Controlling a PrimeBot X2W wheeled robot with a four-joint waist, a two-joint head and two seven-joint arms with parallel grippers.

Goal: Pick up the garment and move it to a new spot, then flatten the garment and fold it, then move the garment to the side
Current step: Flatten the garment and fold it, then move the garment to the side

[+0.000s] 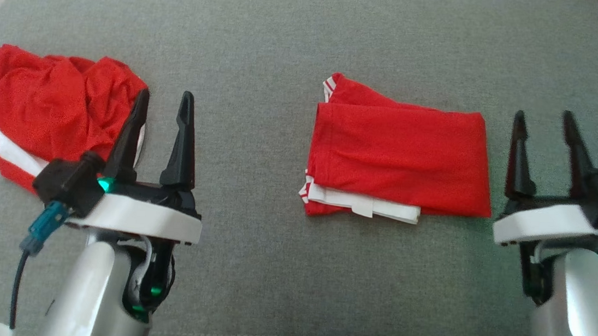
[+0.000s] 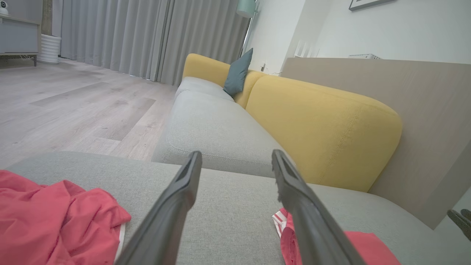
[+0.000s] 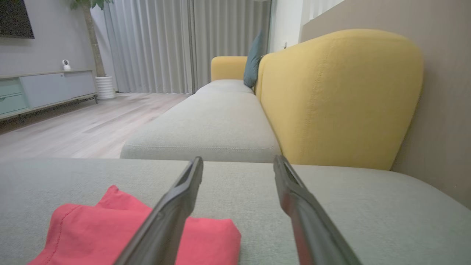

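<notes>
Folded garment (image 1: 401, 161) near right gripper (image 1: 544, 115), crumpled garment (image 1: 47, 105) near left gripper (image 1: 166, 95), grey cushion (image 1: 289, 41), jaws wide, empty

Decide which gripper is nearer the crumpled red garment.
Left. The left gripper is at the right edge of the crumpled red garment; the right gripper is far off, beyond the folded red garment.
</notes>
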